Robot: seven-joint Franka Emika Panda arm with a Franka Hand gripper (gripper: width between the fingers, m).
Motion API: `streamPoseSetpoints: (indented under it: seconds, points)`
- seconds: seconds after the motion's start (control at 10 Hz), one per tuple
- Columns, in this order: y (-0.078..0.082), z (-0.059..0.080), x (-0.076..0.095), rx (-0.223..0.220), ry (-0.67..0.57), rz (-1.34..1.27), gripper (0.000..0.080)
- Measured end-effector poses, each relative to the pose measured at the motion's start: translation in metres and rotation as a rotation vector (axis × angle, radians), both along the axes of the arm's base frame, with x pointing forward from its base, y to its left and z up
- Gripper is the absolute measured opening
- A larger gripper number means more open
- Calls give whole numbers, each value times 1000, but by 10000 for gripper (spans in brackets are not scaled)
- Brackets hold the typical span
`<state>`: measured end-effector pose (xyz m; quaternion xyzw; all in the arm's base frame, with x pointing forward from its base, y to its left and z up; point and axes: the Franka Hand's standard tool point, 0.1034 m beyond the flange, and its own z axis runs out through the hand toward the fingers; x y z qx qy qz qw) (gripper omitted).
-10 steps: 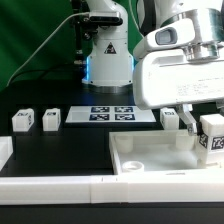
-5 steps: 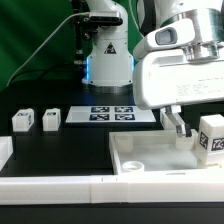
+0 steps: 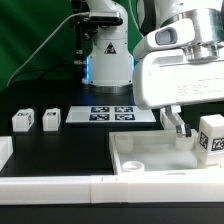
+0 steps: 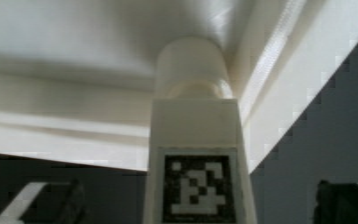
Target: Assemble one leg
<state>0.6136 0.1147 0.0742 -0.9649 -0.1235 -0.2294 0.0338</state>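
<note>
Your black table [image 3: 60, 150] sits before a green backdrop [image 3: 30, 40], with the arm's base [image 3: 107, 55] behind the marker board [image 3: 110, 115]. Two spare legs [image 3: 22, 121] [image 3: 51, 119] stand at the exterior view's left, and a white tray-like part [image 3: 150, 150] lies at its right.

Nothing has changed from half a second ago. Against a second ago, you see the dark finger [image 3: 177, 122] further towards the exterior view's left and the leg [image 3: 212, 138] a little lower.

That leg stands upright at the tray-like part's far right end, tag facing the camera. In the wrist view it runs up the middle between the two fingers [image 4: 34, 202]. The pincer [image 4: 190, 205] is spread wide, with a gap on each side of the leg.
</note>
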Motion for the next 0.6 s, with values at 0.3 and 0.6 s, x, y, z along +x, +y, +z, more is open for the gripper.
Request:
streamPoseSetpoints:
  seconds: [0.3,0.6]
  points:
    - [0,0,0,0,0,0,649]
    - [-3,9,1,-3,19,-3,649]
